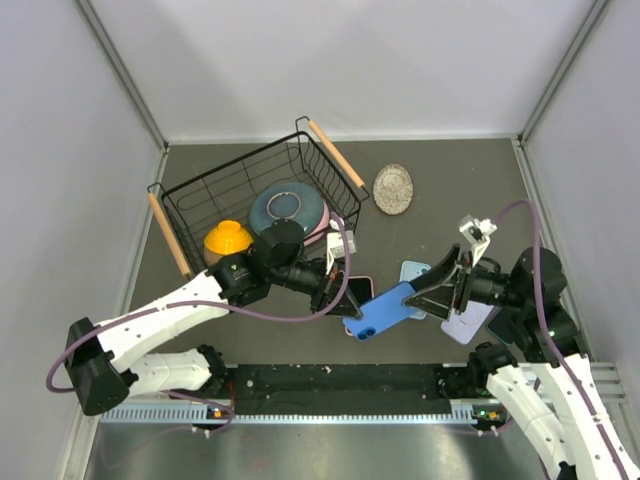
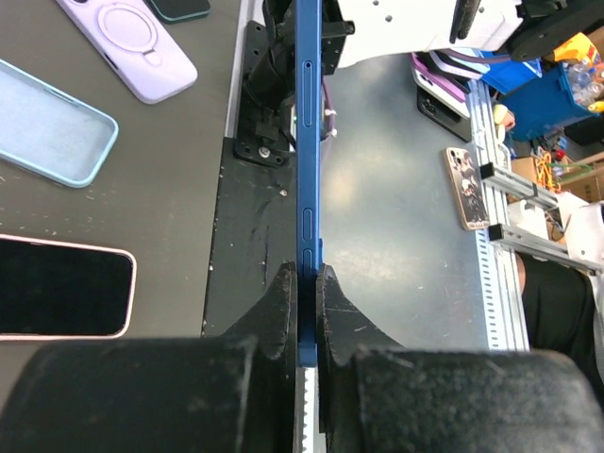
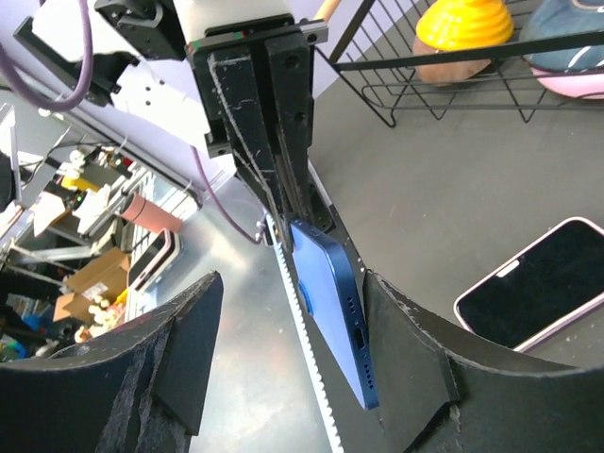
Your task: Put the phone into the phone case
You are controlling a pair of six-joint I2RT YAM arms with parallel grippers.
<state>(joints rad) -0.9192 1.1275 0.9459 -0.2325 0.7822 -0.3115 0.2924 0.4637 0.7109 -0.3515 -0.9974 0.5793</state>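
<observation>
**Left gripper (image 2: 307, 283) clenched on blue phone (image 2: 308, 170)**

Its jaws pinched the phone edge-on above the table (image 1: 440, 200), and the right gripper (image 3: 291, 288) stood spread around its other end. Pale blue case (image 2: 47, 123) lay hollow-up on the table nearby.

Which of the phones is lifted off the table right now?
The blue phone, clamped edge-on in the left gripper. The pink-rimmed phone with the dark screen lies flat on the table.

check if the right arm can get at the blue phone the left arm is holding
Probably yes: the right tool is open with a finger on either side of the blue phone at its free end. The left tool is shut on the other end.
</observation>
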